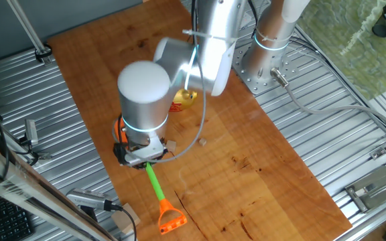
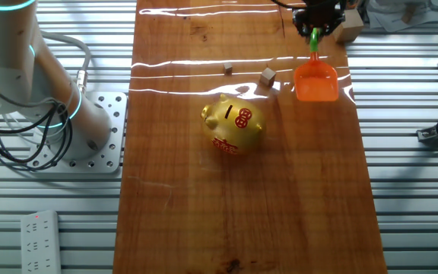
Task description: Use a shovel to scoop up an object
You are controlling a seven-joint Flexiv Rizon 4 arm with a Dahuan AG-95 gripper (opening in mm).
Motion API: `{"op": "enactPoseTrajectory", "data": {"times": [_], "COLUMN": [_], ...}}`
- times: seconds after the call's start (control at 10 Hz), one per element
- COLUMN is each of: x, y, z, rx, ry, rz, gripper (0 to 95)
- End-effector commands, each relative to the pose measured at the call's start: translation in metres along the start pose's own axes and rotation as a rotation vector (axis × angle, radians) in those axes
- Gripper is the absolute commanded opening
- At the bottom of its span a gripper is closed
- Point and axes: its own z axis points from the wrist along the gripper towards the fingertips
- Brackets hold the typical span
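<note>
My gripper [image 1: 139,152] is shut on the thin green shaft [image 1: 154,179] of the toy shovel. The orange D-loop end [image 1: 171,218] points toward the table's near edge. The arm hides the blade in this view. In the other fixed view, the gripper [image 2: 315,21] is at the top edge and the orange scoop blade [image 2: 315,82] lies low over the wood. The tiny pale tan cube [image 2: 268,75] sits just left of the blade, apart from it. It also shows beside the gripper [image 1: 171,144].
A gold pig figurine [image 2: 234,122] stands mid-table, also partly seen behind the arm [image 1: 185,99]. A smaller pale tan cube [image 2: 227,69] lies left of the cube. A larger wooden block [image 2: 348,30] sits near the gripper. The robot base [image 2: 90,129] is bolted beside the board.
</note>
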Motion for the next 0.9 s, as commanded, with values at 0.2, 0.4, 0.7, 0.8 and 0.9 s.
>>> {"op": "enactPoseTrajectory", "data": {"times": [0.2,0.4,0.7,0.8,0.9], "x": [0.001,0.001,0.001,0.001,0.001], "y": [0.004,0.006,0.007,0.007,0.007], "z": [-0.016,-0.027,-0.028,-0.028,-0.028], "rx": [-0.004,-0.007,-0.016,-0.018,-0.017], "ry": [-0.042,-0.045,-0.04,-0.04,-0.04], "rz": [0.129,0.188,0.231,0.25,0.254], "gripper": [0.0,0.0,0.0,0.0,0.0]}}
